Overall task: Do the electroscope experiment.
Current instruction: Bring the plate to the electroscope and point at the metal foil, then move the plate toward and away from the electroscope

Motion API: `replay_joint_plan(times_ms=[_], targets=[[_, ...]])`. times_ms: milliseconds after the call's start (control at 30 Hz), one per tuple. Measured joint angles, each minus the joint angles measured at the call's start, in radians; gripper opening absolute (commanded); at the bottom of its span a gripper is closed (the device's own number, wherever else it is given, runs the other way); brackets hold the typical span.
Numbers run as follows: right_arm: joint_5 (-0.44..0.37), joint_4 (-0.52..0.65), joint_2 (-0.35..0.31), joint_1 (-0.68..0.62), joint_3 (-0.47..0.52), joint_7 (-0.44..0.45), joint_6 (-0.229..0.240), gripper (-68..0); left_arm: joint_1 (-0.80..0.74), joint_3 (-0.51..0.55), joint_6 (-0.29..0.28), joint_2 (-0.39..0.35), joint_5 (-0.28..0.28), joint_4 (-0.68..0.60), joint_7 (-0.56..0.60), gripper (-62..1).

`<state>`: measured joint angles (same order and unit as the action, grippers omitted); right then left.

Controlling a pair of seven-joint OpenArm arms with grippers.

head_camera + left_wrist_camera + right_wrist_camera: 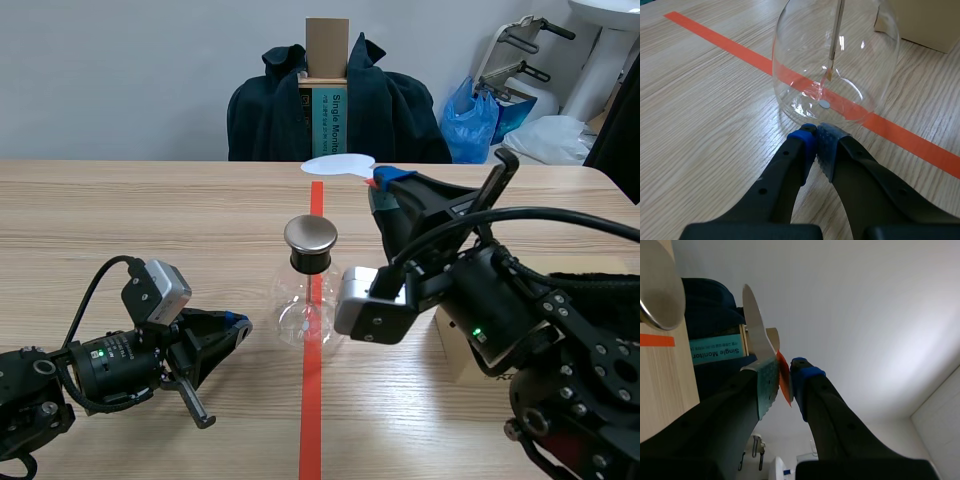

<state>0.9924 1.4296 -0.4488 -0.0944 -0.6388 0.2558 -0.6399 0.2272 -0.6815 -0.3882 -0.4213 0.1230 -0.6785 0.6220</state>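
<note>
The electroscope is a clear glass flask (pixel 308 315) with a round metal cap (pixel 311 235), standing on the red tape line at mid-table. In the left wrist view the flask (pixel 805 55) stands just ahead of my left gripper (pixel 816 136), which lies low on the table, shut on nothing; a thin metal rod (pixel 836 40) hangs inside. My right gripper (pixel 383 181) is raised behind and to the right of the cap, shut on the orange handle (pixel 784 379) of a white disc paddle (pixel 338 165). Its disc (pixel 754 325) sticks out past the fingertips, beside the cap (pixel 655 285).
A pale cardboard box (pixel 458 352) sits on the table under the right arm, close to the flask (pixel 932 22). Behind the table's far edge, a chair draped with a dark jacket (pixel 400 115) holds a box. Blue bags (pixel 472 122) lie at the back right.
</note>
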Motion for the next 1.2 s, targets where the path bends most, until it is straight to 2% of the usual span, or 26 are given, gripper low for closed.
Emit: replay_joint_plan(times_ms=[267, 333, 400, 967, 1200], targets=[[0.001, 0.0, 0.026, -0.039, -0.002, -0.004, -0.001, -60.1, 0.0, 0.0, 0.0, 0.0, 0.0, 0.0, 0.0, -57.7], [0.025, -0.001, 0.028, -0.058, -0.002, -0.007, 0.0, -67.3, 0.0, 0.0, 0.0, 0.0, 0.0, 0.0, 0.0, -57.7], [0.06, -0.015, 0.028, -0.068, -0.002, -0.005, -0.001, -66.7, 0.0, 0.0, 0.0, 0.0, 0.0, 0.0, 0.0, -57.7], [0.058, -0.038, 0.028, -0.07, -0.003, -0.004, 0.0, -66.7, 0.0, 0.0, 0.0, 0.0, 0.0, 0.0, 0.0, -57.7], [0.079, -0.038, 0.027, -0.07, -0.003, 0.123, 0.0, -66.7, 0.0, 0.0, 0.0, 0.0, 0.0, 0.0, 0.0, -57.7]])
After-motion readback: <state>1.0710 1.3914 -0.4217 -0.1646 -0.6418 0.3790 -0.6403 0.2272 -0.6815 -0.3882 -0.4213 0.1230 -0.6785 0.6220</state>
